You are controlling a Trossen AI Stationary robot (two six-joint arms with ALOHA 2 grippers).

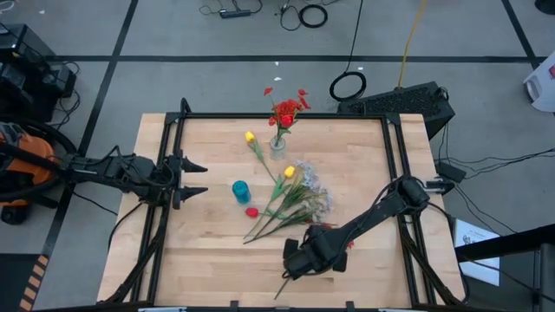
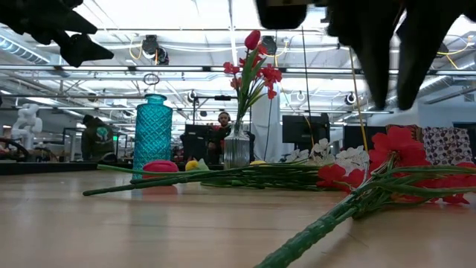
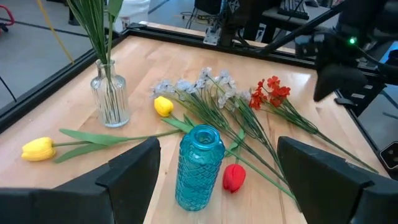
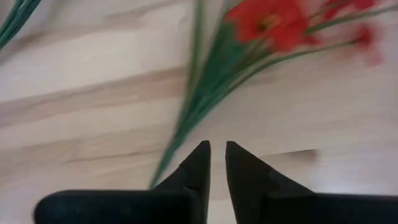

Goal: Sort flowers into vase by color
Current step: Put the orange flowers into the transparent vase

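A clear glass vase [image 1: 277, 145] [image 3: 111, 96] stands upright near the far edge with red blooms in it. A blue vase [image 1: 241, 191] [image 3: 199, 165] stands nearer the middle. Loose stems lie flat between them and the right arm: two yellow tulips [image 1: 250, 137] [image 3: 163, 106], a red tulip [image 3: 233, 177], pale sprays [image 1: 314, 195] and a red spray [image 4: 273, 22] [image 2: 401, 149]. My right gripper [image 1: 290, 260] [image 4: 216, 149] hangs shut just above that red spray's stalk [image 4: 180, 134], fingers pointing down. My left gripper [image 1: 201, 179] [image 3: 217, 162] waits open, left of the blue vase.
A black frame [image 1: 286, 115] runs around the wooden table top. The near-left part of the table top [image 1: 199, 260] is bare wood. The red spray's stalk end [image 1: 282, 289] reaches close to the near edge. Cables and equipment lie on the floor beyond the far edge.
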